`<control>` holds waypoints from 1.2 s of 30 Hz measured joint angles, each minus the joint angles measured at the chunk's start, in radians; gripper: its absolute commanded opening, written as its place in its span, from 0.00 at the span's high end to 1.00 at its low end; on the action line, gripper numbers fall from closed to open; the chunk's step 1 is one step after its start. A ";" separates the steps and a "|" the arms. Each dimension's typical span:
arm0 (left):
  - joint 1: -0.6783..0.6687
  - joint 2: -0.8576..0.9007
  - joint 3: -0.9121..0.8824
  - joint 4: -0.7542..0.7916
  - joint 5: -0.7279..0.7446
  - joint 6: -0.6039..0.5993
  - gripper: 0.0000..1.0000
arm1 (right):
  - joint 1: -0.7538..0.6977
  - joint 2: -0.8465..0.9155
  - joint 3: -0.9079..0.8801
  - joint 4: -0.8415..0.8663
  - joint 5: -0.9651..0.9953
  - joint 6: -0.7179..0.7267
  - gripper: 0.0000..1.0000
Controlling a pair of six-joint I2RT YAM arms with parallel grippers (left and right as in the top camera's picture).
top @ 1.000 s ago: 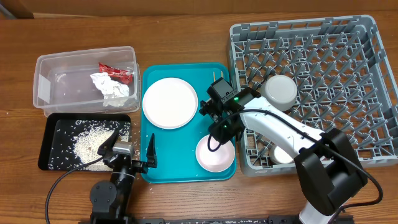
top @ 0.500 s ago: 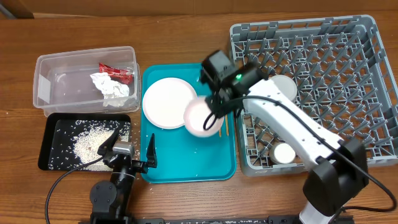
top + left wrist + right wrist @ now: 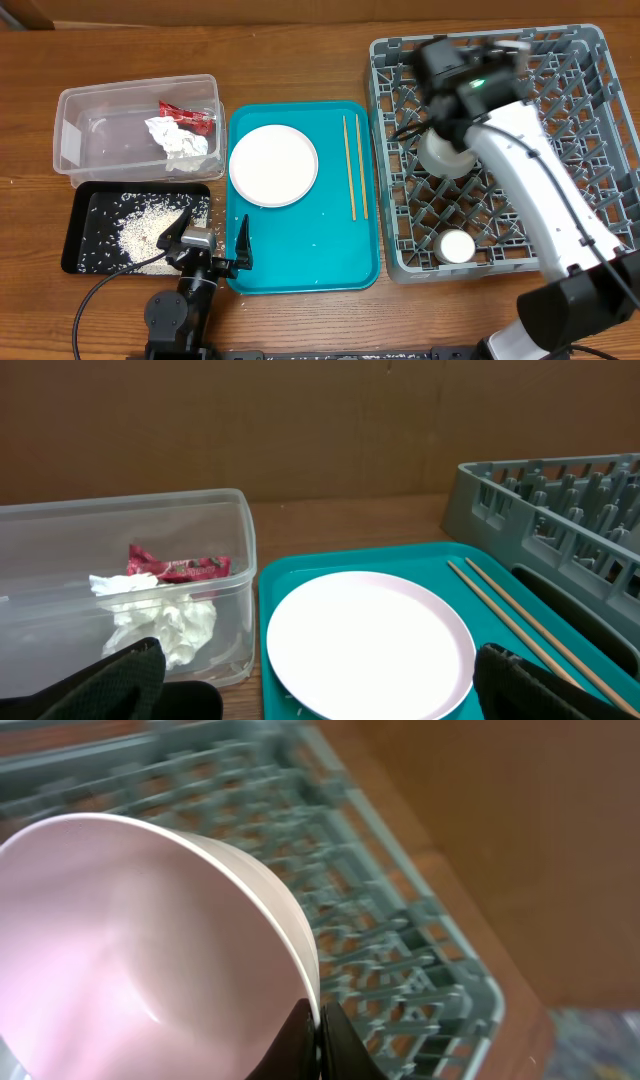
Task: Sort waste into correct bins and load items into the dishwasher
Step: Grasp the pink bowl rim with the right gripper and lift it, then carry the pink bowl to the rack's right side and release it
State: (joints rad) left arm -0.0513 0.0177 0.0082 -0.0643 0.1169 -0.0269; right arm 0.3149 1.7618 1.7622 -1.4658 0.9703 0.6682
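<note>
Left gripper [image 3: 205, 242]: at the near edge of the table, between black tray and teal tray; fingers spread wide, nothing between them.
Black tray [image 3: 78, 228]: near left; holds loose rice grains [image 3: 138, 235].
White cup [image 3: 457, 247]: near part of the dish rack, seated among the pegs.
Teal serving tray [image 3: 300, 265]: centre, between the bins and the rack.
White plate [image 3: 273, 165]: far left part of the teal tray, lying flat, not yet loaded.
Chopsticks [image 3: 353, 180]: pair side by side along the right of the teal tray, not yet loaded.
Clear tub [image 3: 80, 105]: far left; holds crumpled napkin [image 3: 178, 140] and red sauce packet [image 3: 187, 117], touching each other.
Dish rack [image 3: 590, 120]: right side, grey, lattice base.
Right gripper [image 3: 318, 1032]: over the far left part of the rack; fingers pinched on the rim of the pinkish-white bowl [image 3: 150, 950].
Bowl attitude: tilted, held above the pegs, not yet set down.
Step in hand (judged): loading the bowl into the rack; waste apparently sorted.
Next move (judged): lower into a free row between pegs, clear of anything already seated, then release; plate and chopsticks to follow.
</note>
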 measured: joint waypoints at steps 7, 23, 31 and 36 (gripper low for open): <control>0.000 0.000 0.000 0.000 0.000 0.000 0.00 | -0.171 0.072 -0.079 0.036 0.080 0.060 0.96; 0.000 0.000 0.000 0.000 0.000 0.000 0.00 | -0.261 0.102 -0.238 0.153 0.169 0.033 0.96; 0.000 0.000 0.000 0.000 0.000 0.000 0.00 | -0.249 0.102 -0.315 0.203 0.195 -0.016 0.96; 0.000 0.000 0.000 0.000 0.000 0.000 0.00 | -0.207 0.102 -0.316 0.205 0.236 -0.026 0.96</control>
State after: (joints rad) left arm -0.0513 0.0177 0.0082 -0.0647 0.1169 -0.0269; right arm 0.1081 1.8637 1.4464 -1.2610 1.2060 0.6422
